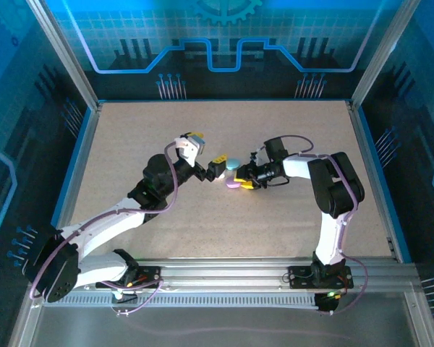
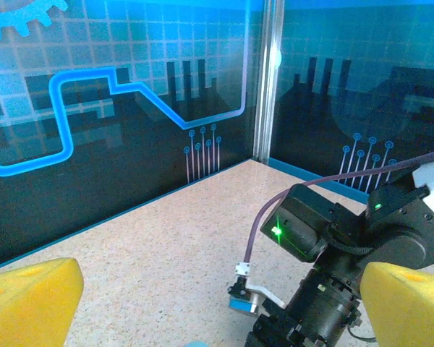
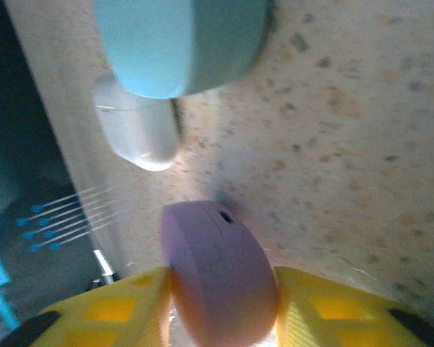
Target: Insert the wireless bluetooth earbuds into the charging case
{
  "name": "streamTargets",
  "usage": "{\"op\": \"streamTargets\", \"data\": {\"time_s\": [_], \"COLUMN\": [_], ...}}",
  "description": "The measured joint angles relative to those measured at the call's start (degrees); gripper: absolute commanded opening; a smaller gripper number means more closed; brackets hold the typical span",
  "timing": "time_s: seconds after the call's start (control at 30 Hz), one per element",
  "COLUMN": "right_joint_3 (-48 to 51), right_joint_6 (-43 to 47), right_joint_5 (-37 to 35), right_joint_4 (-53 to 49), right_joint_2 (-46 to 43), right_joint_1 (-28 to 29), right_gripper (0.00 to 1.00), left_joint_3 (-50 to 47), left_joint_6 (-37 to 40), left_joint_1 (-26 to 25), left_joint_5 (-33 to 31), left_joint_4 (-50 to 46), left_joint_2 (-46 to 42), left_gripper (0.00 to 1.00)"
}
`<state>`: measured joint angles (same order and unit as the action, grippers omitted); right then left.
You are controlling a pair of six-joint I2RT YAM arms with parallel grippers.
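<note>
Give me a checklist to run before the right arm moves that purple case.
1. Purple case seated in the right end effector: ok, no gap shows on either side.
2. Purple case's lid open for loading: cannot tell, the picture is blurred.
3. Left end effector open and empty: ok.
4. Light blue case and white case apart from the purple case: ok, bare table lies between.
5. Room between the two end effectors: probably not ok, they face each other closely.
</note>
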<state>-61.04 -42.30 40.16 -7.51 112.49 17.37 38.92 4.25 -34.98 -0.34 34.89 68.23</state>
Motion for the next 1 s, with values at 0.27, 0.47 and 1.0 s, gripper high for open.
{"op": "streamTargets", "data": {"time_s": [0.27, 0.47, 1.0], "right_joint_3": [-1.01, -3.56, 20.79], "right_joint_6": [3.78, 6.88, 25.33], "right_joint_5": [-8.87, -21.44, -68.04], "right_joint_4": [-9.49, -17.62, 1.03], "right_joint_2": [-5.03, -15.78, -39.39], "right_joint_1": [0.31, 0.31, -4.72], "right_gripper": [0.56, 0.57, 0.73], "left_joint_3": [-0.85, -1.2, -7.93], "left_joint_6": [0.22, 0.2, -5.4], "left_joint_1": [0.7, 1.75, 15.58], "left_joint_5": [-1.75, -4.13, -16.61], "left_joint_4": [0.02, -0.33, -3.21], "left_joint_2": [-0.48, -0.61, -1.84], "left_gripper": [0.99, 0.99, 0.99]}}
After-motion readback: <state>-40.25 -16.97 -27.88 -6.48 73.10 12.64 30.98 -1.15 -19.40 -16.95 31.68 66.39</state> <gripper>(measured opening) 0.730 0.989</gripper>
